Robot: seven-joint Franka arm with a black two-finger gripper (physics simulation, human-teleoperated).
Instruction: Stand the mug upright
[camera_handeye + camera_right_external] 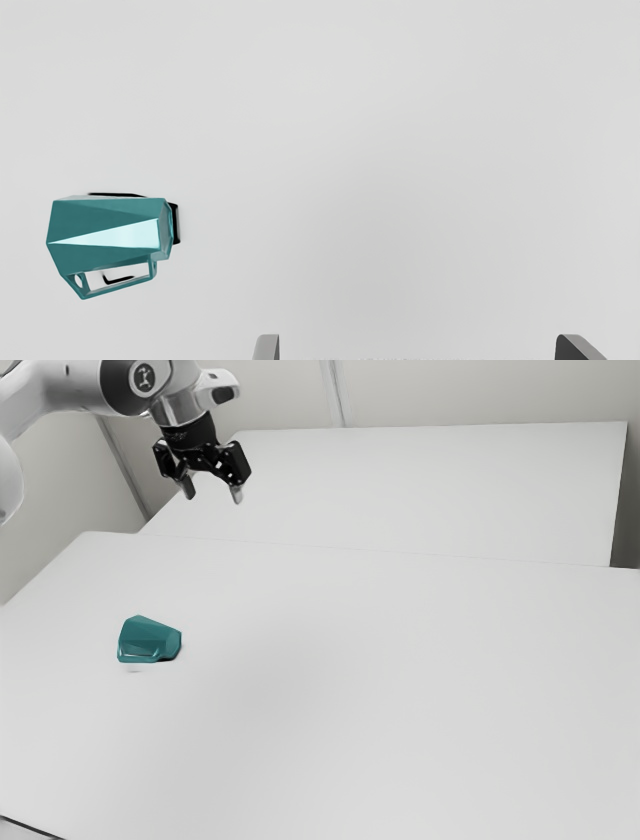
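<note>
High above the far part of the table, my gripper [212, 494] stands open with nothing between its fingers. A teal faceted mug [148, 640] lies on its side on the table, toward the exterior view's left, lower than the gripper and apart from it. In the wrist view the mug [107, 227] lies off to one side of the gripper [417, 347], beyond one finger; its angular handle [117, 290] shows along one flank.
The white table [380, 700] spreads under the arm and the mug. Behind it stands another large white surface [420, 490], with pale walls [450, 390] around.
</note>
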